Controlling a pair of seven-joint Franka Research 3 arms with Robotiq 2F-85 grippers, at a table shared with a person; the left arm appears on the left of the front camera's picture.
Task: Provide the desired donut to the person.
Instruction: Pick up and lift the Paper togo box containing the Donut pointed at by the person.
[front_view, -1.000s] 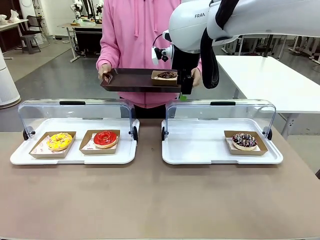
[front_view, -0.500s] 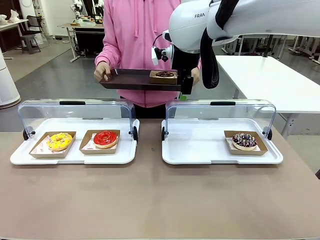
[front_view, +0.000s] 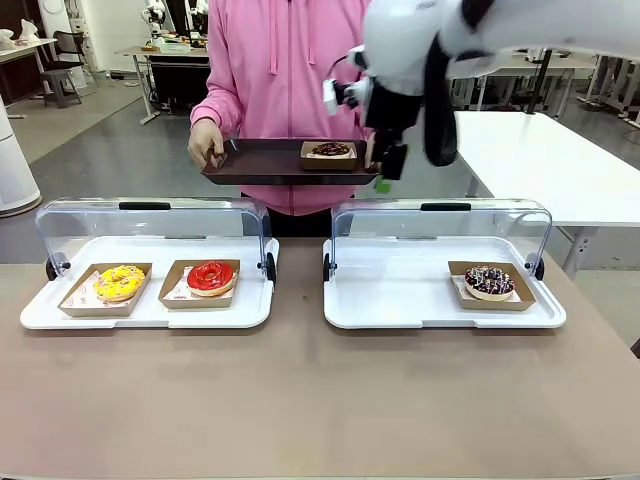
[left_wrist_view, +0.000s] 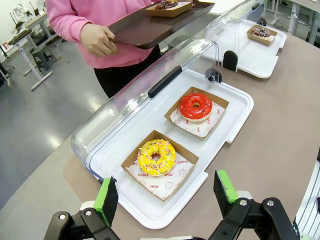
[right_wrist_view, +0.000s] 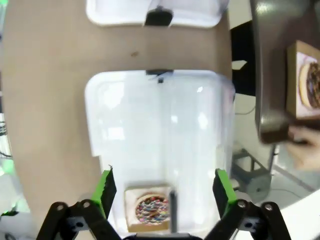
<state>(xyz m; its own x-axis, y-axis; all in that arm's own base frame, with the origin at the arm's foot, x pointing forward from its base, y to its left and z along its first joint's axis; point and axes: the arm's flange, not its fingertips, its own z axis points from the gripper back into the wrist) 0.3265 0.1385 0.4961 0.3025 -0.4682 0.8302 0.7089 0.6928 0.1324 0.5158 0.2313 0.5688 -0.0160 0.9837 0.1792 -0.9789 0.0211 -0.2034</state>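
Right jaws are spread wide with nothing between them. Same for our left jaws, parked off to the side of the yellow donut (left_wrist_view: 156, 156) and red donut (left_wrist_view: 195, 105). Since half a second ago our right arm (front_view: 400, 40) has swung right, off the brown tray (front_view: 260, 165) the person (front_view: 280, 60) holds. The chocolate donut (front_view: 331, 150) sits there in its box, so we reckon it's delivered and only pulling back is left.
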